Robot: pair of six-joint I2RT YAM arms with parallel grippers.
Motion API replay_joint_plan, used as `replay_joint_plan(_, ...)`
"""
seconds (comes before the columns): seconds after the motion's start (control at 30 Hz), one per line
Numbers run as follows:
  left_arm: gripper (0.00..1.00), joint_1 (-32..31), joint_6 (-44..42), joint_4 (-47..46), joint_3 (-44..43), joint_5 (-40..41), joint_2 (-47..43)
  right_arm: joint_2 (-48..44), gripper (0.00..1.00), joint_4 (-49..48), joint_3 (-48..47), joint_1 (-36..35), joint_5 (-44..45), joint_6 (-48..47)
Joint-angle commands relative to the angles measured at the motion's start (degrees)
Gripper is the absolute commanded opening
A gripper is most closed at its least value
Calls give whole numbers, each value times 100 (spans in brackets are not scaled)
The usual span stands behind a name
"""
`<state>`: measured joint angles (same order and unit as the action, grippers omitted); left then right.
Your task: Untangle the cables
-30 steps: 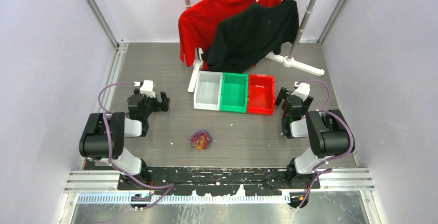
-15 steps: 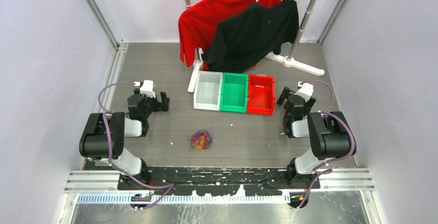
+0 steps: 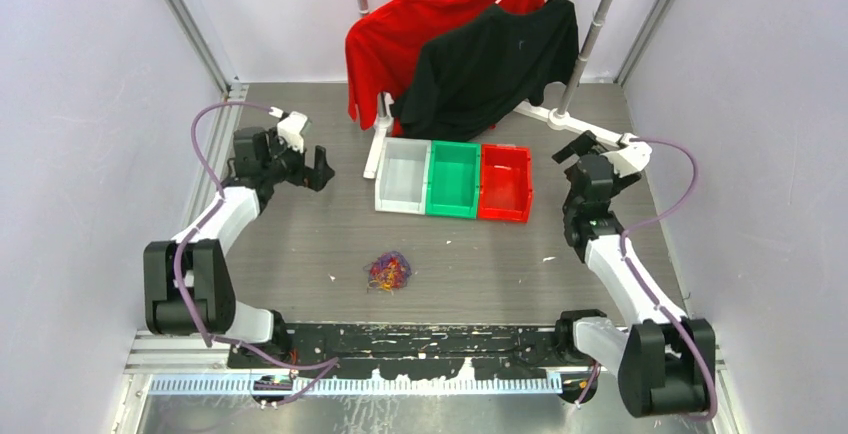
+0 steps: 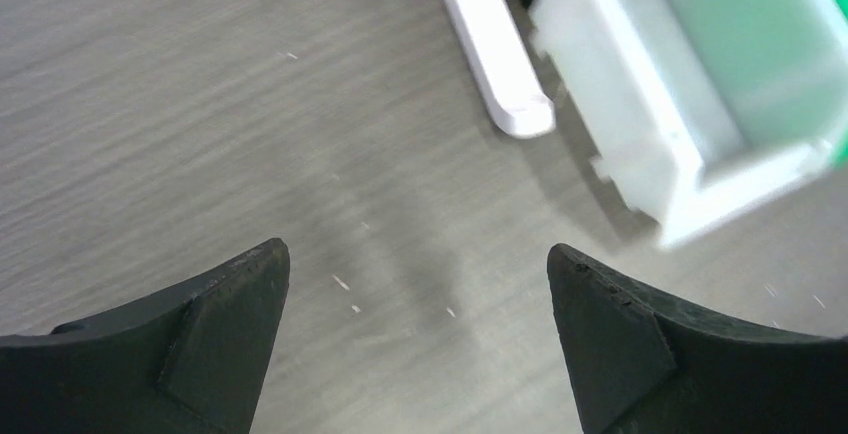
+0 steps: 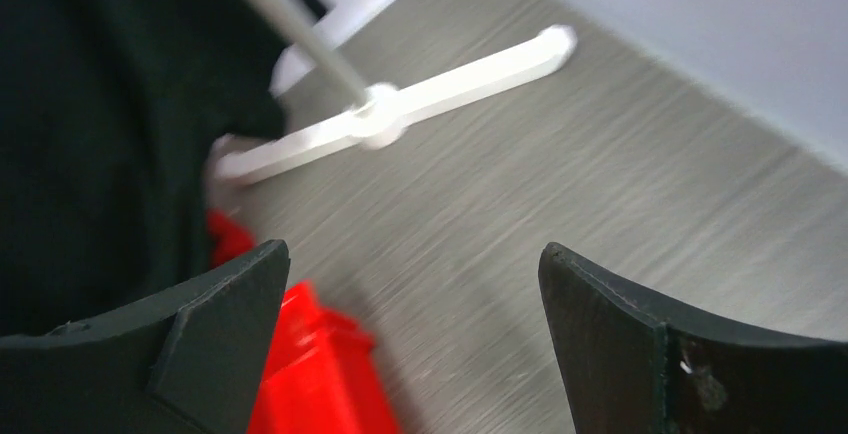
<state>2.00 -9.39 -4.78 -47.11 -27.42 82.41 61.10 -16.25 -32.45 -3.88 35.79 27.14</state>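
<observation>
Grey wood-grain table. Cables bunched near centre, untouched. Left gripper far left, right gripper far right: both spread wide, holding nothing. 3 bins between them.

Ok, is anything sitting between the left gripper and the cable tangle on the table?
Nothing visible. The left gripper is open near the white bin; only bare table lies between it and the cables, which lie nearer the arm bases.
</observation>
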Motion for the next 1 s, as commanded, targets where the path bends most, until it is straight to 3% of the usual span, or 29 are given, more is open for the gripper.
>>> replay_joint_plan(0.0,99,47,-705,2411,-438,-1037,-490,-350,100,758,-147,-30,-2375,966)
replay_joint_plan(0.07,100,46,-884,3155,-600,-1360,-614,-306,100,910,-217,-352,-2887,861)
replay_joint_plan(0.17,99,50,-1184,3944,-803,-1827,-720,-216,95,1093,-247,-1623,-2575,337)
replay_joint_plan(0.23,99,38,-1333,4286,-817,-2079,-807,-140,94,1206,-278,-2616,-2100,100)
replay_joint_plan(0.37,99,-167,-1623,4962,-846,-2312,-920,166,92,1176,-387,-3961,-2177,-88)
replay_joint_plan(0.5,100,-674,-1643,5179,-580,-2288,-1404,668,92,1195,-613,-4915,-2054,-244)
replay_joint_plan(0.73,100,-1877,-1494,4772,42,-1522,-1949,978,88,1071,-530,-5347,-1860,-86)
replay_joint_plan(0.97,95,-2558,-1674,4441,209,-1063,-1588,604,85,873,-119,-5203,-1386,-33)
